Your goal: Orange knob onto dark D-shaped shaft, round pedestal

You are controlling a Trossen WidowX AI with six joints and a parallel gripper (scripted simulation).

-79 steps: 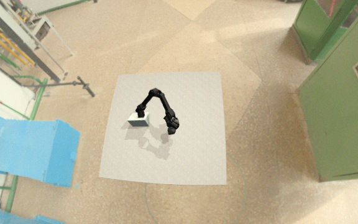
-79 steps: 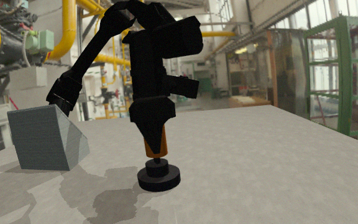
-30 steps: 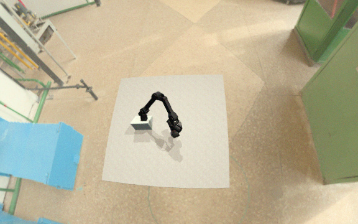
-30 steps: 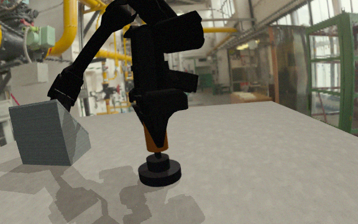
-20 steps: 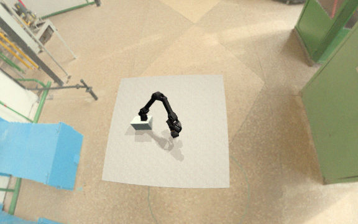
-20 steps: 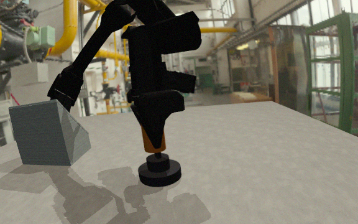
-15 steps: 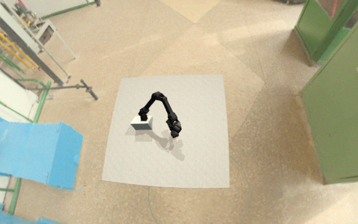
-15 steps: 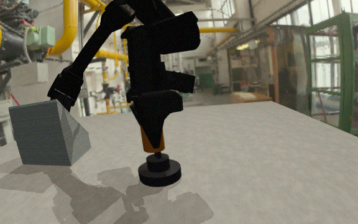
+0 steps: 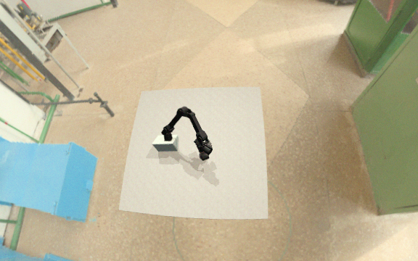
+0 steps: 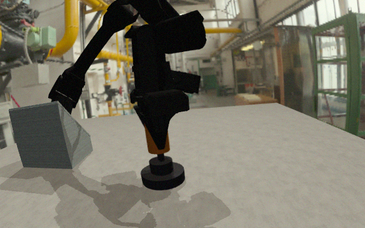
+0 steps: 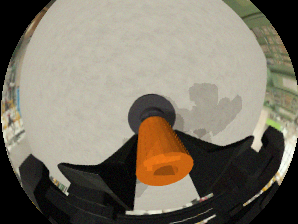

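The orange knob (image 10: 153, 146) (image 11: 159, 142) is roughly upright between the fingers of my gripper (image 10: 160, 142) (image 11: 156, 135), which is shut on it. The round dark pedestal (image 10: 163, 181) (image 11: 137, 114) stands on the table right below, a wide base with a narrower step on top. A short length of the dark shaft (image 10: 160, 156) shows between the knob's lower end and the step, so the knob is not down on the pedestal. Whether the shaft's tip is inside the hole, and where its flat side faces, is hidden. In the top view the arm covers knob and pedestal.
The arm's base stands on a grey block (image 9: 166, 146) (image 10: 41, 137) to the left of the pedestal in the exterior view. The pale table top (image 9: 231, 196) (image 10: 265, 152) carries the block and pedestal. The arm's shadow falls across it beside the pedestal.
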